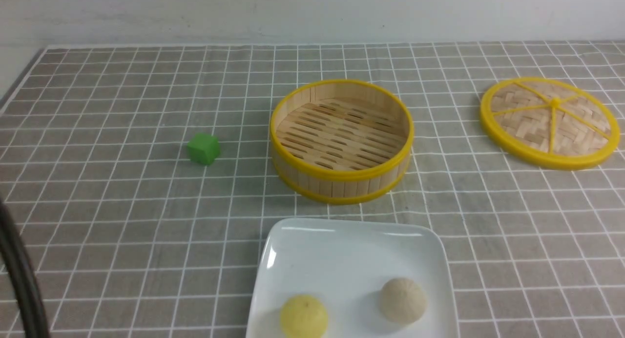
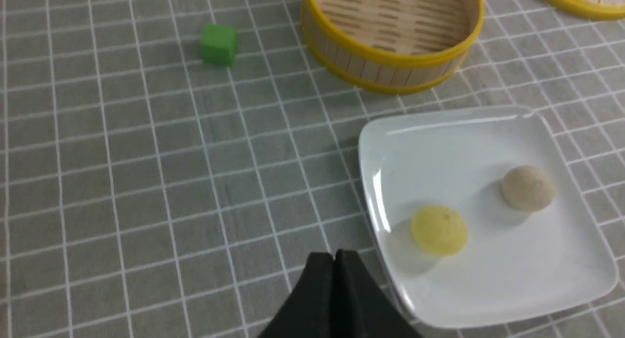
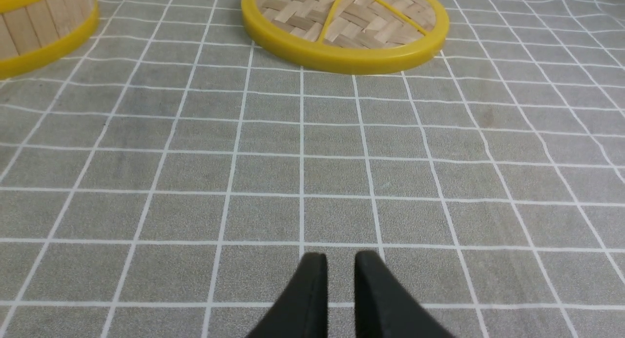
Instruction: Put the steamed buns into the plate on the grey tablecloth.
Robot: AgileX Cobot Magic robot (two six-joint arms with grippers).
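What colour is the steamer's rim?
Yellow; the steamer's rim shows best in the front view.

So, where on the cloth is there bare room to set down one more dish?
Widest free patch: the grey tablecloth left of the plate, nearer than the green cube. Another lies between the bamboo steamer and the woven lid, and continues right of the plate. Crowded: the narrow strip between steamer and plate.
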